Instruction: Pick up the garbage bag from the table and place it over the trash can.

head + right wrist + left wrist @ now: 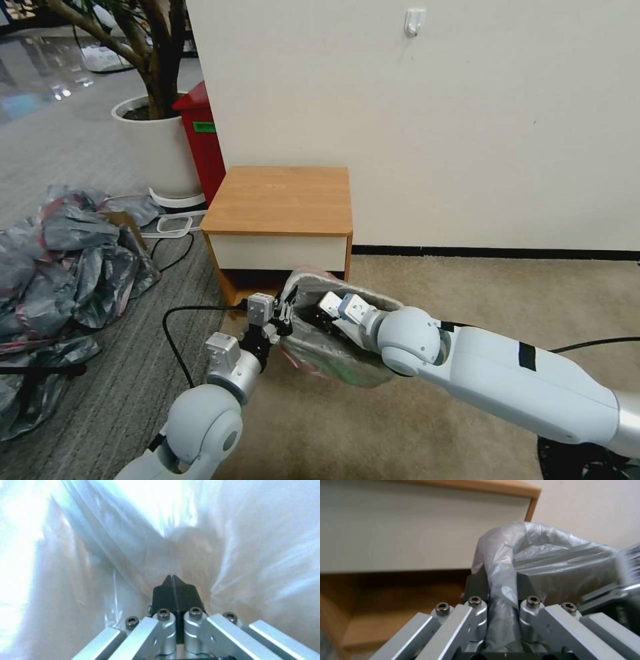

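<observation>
While the robot stands on the beige carpet (467, 293), both arms reach forward and down to the trash can (347, 370), which sits low on the floor just in front of the wooden table (280, 200). The left gripper (285, 319) is at the can's near-left corner, and in the left wrist view its fingers (476, 585) are pinched narrow on a rolled fold of the garbage bag (533, 552), the grey plastic bunched between them and draped over the rim just beyond. The right gripper (333, 308) is pushed down inside the bag's mouth; in its wrist view the dark fingers (163, 597) are pressed together tip to tip, with pale translucent plastic all around them, and whether any film is caught between the tips is hard to judge there. The bag lies over the can, its grey skin covering the rim beyond the left fingers and hanging down the outside with a pinkish edge low on the near side. Past both sets of fingers stands the worktop, bare on top, with its cream drawer front and open lower shelf. Farther off to the left-gripper side are a heap of grey bags (60, 267), a red bin (200, 140) and a white plant pot (157, 147), with a wall (467, 120) behind.
</observation>
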`<state>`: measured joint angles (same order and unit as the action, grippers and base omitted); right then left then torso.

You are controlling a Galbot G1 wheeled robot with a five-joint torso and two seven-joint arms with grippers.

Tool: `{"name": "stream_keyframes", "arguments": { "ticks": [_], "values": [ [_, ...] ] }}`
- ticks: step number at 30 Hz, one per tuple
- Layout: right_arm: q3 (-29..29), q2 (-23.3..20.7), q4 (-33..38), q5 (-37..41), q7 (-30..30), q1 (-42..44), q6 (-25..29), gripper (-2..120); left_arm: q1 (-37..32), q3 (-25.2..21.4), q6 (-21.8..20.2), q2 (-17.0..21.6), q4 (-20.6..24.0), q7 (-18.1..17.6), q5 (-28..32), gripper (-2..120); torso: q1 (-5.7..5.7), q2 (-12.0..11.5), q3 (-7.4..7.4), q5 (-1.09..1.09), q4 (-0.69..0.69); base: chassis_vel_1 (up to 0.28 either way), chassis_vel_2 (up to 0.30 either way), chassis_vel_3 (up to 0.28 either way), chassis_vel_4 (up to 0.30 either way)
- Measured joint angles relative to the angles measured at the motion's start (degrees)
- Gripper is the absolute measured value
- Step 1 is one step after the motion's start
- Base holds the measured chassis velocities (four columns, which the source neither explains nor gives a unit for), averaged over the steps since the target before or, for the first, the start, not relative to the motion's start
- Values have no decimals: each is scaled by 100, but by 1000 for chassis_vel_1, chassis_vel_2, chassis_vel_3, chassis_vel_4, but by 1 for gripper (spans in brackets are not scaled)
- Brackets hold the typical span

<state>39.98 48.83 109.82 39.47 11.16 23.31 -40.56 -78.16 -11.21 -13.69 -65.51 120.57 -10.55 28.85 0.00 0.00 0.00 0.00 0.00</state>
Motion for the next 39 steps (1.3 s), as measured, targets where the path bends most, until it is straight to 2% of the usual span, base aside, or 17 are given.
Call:
{"name": "stream_keyframes", "arguments": {
  "ticks": [4, 6, 12, 16, 17, 19, 20, 24, 28, 31, 33, 34, 35, 39],
  "values": [
    [-176, -82, 138, 57, -79, 117, 1, 5, 4, 7, 0, -105, -127, -164, 315, 8, 0, 0, 0, 0, 0, 0, 0, 0, 0],
    [-280, -150, 222, 71, -169, 180, 2, 0, -4, -20, -5, -147, -170, -278, 539, 8, 0, 0, 0, 0, 0, 0, 0, 0, 0],
    [-710, -454, 510, 82, -399, 621, 6, 0, -22, -124, -43, -234, -241, -548, 974, 8, 0, 0, 0, 0, 0, 0, 0, 0, 0],
    [-1821, -709, 1060, 39, -536, 1710, 26, 0, -73, -275, -96, -301, -327, -707, 1246, 8, 0, 0, 0, 1, 0, 0, 0, 0, 0],
    [-1821, -709, 1060, 39, -536, 1710, 26, 0, -73, -275, -96, -301, -327, -707, 1246, 8, 0, 0, 0, 1, 0, 0, 0, 0, 0],
    [-2324, -755, 1271, 7, -547, 2215, 131, 0, -97, -314, -101, -325, -360, -735, 1310, 8, 0, 0, 0, -1, 1, 0, 0, 0, 0],
    [-2324, -755, 1271, 7, -547, 2215, 131, 0, -97, -314, -101, -325, -360, -735, 1310, 8, 0, 0, 0, -1, 1, 0, 0, 0, 0],
    [-3554, -789, 1656, -223, -530, 3555, 690, 0, -95, -360, -113, -352, -436, -785, 1400, 8, -1, 0, 0, 0, -1, 0, 0, 0, 0],
    [-4007, -731, 1798, -261, -320, 4022, 1069, 0, -104, -361, -146, -340, -435, -857, 1528, 8, -1, 1, 0, -1, -1, 0, 0, 0, 0],
    [-4330, -565, 1890, -302, -73, 4308, 1357, 0, -214, -387, -190, -304, -376, -921, 1637, 8, 0, 1, 0, -2, 0, 0, 0, 0, 0],
    [-4689, -210, 1994, -462, 215, 4650, 1578, 2, -382, -442, -228, -267, -289, -973, 1688, 8, -1, 1, 0, 0, 2, 0, 0, 0, 0],
    [-4883, 15, 2049, -620, 360, 4875, 1720, 7, -459, -464, -233, -251, -253, -985, 1689, 8, -1, 1, 0, -1, 2, 0, 0, 0, 0],
    [-4883, 15, 2049, -620, 360, 4875, 1720, 7, -459, -464, -233, -251, -253, -985, 1689, 8, -1, 1, 0, -1, 2, 0, 0, 0, 0],
    [-5604, 986, 2175, -1729, 489, 5978, 2472, 25, -743, -519, -257, -222, -93, -1023, 1688, 8, -1, 1, -1, 0, -1, 0, 0, 0, 0]
  ]
}}
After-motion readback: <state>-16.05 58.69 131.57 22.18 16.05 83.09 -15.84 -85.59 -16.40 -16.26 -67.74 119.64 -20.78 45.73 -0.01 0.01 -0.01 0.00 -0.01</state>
